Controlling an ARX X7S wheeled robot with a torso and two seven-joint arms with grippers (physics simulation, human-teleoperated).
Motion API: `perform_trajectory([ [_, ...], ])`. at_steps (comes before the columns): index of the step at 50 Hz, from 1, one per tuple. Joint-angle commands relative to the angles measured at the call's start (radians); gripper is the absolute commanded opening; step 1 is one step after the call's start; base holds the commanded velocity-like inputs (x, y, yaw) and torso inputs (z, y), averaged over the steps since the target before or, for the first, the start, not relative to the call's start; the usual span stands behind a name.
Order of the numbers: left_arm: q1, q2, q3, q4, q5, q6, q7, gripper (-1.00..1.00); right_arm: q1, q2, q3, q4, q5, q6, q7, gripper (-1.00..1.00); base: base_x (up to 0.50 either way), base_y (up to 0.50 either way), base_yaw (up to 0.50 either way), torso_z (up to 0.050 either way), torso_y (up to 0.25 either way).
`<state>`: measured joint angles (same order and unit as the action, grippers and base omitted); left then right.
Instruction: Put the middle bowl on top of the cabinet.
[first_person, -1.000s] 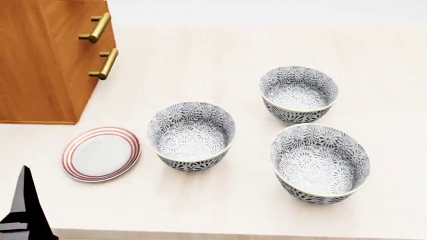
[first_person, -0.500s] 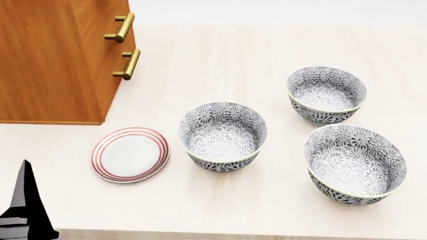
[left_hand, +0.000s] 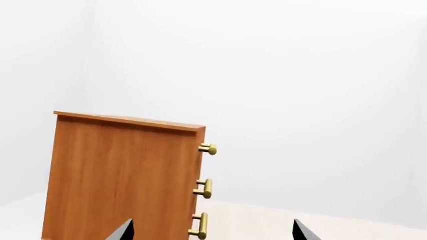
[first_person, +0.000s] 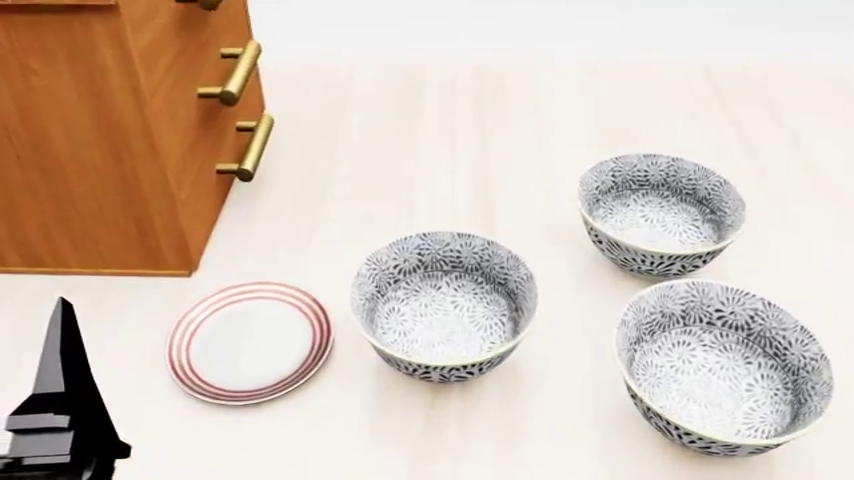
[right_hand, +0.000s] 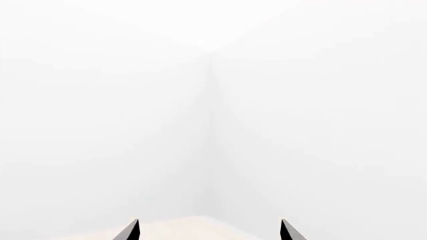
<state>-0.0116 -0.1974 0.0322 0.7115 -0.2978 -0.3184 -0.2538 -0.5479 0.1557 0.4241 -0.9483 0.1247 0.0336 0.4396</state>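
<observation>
- Middle bowl (first_person: 445, 307) stands upright on the pale counter (first_person: 441, 130), near centre, untouched.
- Two matching bowls to its right: far one (first_person: 662, 213), near one (first_person: 722, 366); all apart.
- Red-ringed plate (first_person: 250, 341) lies just left of the middle bowl.
- Cabinet (first_person: 114, 130) at far left, brass handles (first_person: 236, 72) facing right.
- Left gripper (left_hand: 213, 232): jaws spread, nothing between, aimed toward cabinet.
- Right gripper (right_hand: 209, 231): jaws spread, empty, facing blank wall.
</observation>
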Motion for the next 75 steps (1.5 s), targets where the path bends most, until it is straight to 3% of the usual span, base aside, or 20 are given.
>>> perform_trajectory([
  [1, -0.013, -0.009, 0.013, -0.018, -0.002, -0.001, -0.005, 1.0, -0.013, 0.003, 0.008, -0.006, 0.009, -0.009, 0.011, 1.0, 0.5, 0.0, 0.0, 0.0, 0.0],
  [28, -0.013, -0.038, 0.024, -0.01, -0.036, -0.003, -0.044, 1.0, -0.037, 0.009, 0.027, -0.021, 0.017, -0.007, 0.043, 1.0, 0.34, 0.03, 0.0, 0.0, 0.0],
  [61, -0.019, -0.057, 0.054, -0.027, -0.046, 0.013, -0.077, 1.0, -0.038, 0.017, 0.021, -0.014, 0.006, -0.024, 0.071, 1.0, 0.12, 0.05, 0.0, 0.0, 0.0],
  [75, 0.009, -0.008, 0.144, -0.04, -0.132, -0.105, -0.099, 1.0, -0.048, 0.022, 0.017, -0.016, 0.002, -0.039, 0.075, 1.0, 0.0, 0.0, 0.0, 0.0, 0.0],
])
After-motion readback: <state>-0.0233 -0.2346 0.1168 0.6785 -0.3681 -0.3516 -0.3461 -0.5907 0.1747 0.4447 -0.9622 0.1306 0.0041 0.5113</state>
